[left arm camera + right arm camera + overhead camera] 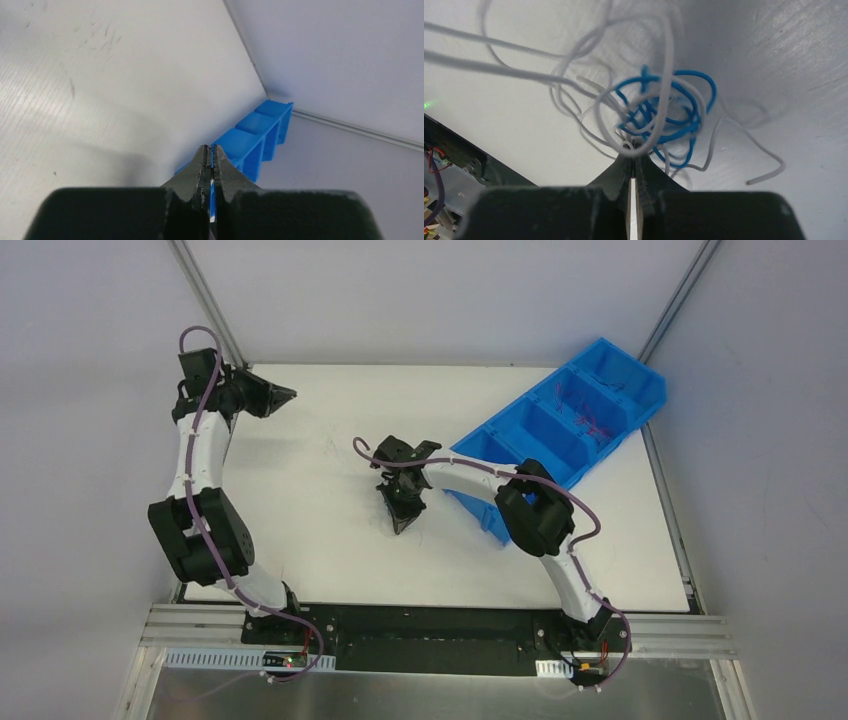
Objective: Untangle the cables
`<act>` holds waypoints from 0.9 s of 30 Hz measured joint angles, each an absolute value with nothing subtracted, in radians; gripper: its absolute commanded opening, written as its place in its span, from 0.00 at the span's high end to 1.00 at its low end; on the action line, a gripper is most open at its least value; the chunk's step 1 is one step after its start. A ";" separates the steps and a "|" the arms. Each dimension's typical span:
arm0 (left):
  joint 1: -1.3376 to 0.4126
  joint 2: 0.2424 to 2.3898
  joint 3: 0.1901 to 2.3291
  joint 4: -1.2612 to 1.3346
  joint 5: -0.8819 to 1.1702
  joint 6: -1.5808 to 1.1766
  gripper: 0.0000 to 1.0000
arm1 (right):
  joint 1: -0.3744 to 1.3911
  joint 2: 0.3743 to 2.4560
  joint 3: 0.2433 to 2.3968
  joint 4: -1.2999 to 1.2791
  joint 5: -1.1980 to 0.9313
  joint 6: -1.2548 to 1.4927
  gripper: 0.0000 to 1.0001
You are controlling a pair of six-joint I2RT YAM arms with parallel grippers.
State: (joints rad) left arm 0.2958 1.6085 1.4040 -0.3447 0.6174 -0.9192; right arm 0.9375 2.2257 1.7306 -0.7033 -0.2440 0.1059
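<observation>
The cables (659, 112) are a tangled bundle of thin white and blue wires right at my right gripper's tips in the right wrist view. Loose white strands spread out over the white table. My right gripper (634, 152) is shut on a white loop of the bundle. In the top view it (404, 520) points down at the table's middle, and the wires are too thin to make out there. My left gripper (288, 395) is shut and empty at the table's far left corner. In the left wrist view (210, 148) its jaws are pressed together with nothing between them.
A blue bin (560, 430) with several compartments lies diagonally at the back right, with thin reddish wires (590, 418) in its far compartments. It also shows in the left wrist view (250, 135). Grey walls enclose the table; a metal rail (440, 625) runs along the near edge.
</observation>
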 measured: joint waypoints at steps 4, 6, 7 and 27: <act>0.335 1.576 1.406 -0.275 0.641 -1.020 1.00 | 0.937 2.212 1.702 -0.694 -0.244 0.103 1.00; 0.359 1.568 1.358 -0.170 0.659 -1.112 1.00 | 0.937 2.202 1.686 -0.692 -0.245 0.103 1.00; 0.376 1.567 1.308 -0.069 0.672 -1.193 1.00 | 0.937 2.197 1.677 -0.688 -0.245 0.103 1.00; 0.371 1.625 1.351 0.381 0.645 -1.644 1.00 | 0.905 2.053 1.412 -0.643 -0.349 0.102 1.00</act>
State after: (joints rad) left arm 0.3710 1.6245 1.3506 0.3813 0.6449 -1.6436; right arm 0.9047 2.0525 1.4120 -0.6434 -0.3492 0.1024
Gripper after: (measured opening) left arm 0.009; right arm 0.018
